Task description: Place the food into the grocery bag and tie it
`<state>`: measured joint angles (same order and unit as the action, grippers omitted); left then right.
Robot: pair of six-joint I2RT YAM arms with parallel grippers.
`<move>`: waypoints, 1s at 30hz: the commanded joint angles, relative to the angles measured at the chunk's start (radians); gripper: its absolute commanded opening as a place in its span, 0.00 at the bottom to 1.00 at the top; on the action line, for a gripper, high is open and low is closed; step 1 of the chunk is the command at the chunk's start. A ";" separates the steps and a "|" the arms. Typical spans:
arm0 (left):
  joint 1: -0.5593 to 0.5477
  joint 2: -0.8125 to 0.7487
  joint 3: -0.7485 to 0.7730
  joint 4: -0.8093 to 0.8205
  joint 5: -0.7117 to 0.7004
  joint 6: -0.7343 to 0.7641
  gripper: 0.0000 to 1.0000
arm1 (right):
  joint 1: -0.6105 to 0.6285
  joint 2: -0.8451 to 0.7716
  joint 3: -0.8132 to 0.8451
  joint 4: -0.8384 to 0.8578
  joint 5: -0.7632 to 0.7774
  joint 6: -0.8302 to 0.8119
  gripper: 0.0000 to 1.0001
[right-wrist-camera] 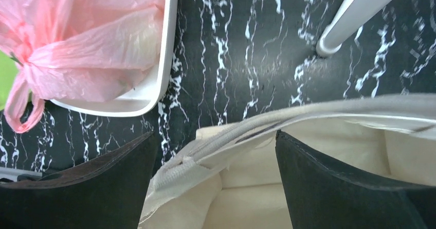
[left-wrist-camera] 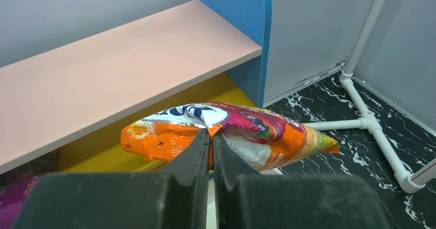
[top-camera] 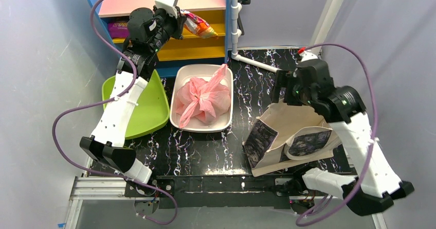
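Note:
The pink grocery bag [top-camera: 203,99] lies knotted and bulging in a white tray [top-camera: 226,117]; the right wrist view shows the bag [right-wrist-camera: 87,49] and tray rim [right-wrist-camera: 165,59] too. Food is in view. At the shelf, my left gripper [top-camera: 181,19] is shut on the top seam of an orange snack packet [top-camera: 199,27]. In the left wrist view the packet [left-wrist-camera: 267,136] hangs across my left gripper [left-wrist-camera: 211,132]. My right gripper [top-camera: 289,92] is open over the beige canvas tote [top-camera: 293,136]. The tote's rim [right-wrist-camera: 236,146] runs between the fingers of my right gripper [right-wrist-camera: 216,136], unpinched.
A lime-green tray [top-camera: 149,110] sits left of the white tray, under my left arm. The blue shelf unit has a yellow lower shelf [top-camera: 205,49] with a purple packet [top-camera: 117,28] on it. A white pipe frame [top-camera: 236,23] stands at the back.

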<state>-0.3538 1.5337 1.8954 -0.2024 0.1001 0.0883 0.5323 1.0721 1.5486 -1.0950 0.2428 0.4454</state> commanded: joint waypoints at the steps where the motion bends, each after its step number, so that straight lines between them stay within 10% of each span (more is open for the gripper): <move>1: -0.008 -0.031 0.008 0.048 0.024 0.056 0.00 | 0.003 0.090 0.069 -0.068 -0.032 0.070 0.92; 8: -0.009 -0.048 -0.011 0.054 -0.016 0.101 0.00 | 0.003 0.143 0.076 -0.142 -0.039 0.079 0.87; 14: -0.008 -0.054 -0.015 0.057 -0.042 0.122 0.00 | 0.006 0.147 0.066 -0.133 -0.130 0.080 0.14; 30: -0.008 -0.054 -0.021 0.060 -0.129 0.178 0.00 | 0.361 0.381 0.307 -0.081 -0.308 -0.049 0.02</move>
<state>-0.3576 1.5333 1.8729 -0.2020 0.0128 0.2394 0.7975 1.3815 1.7653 -1.2285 -0.0017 0.4500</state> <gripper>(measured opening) 0.021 0.115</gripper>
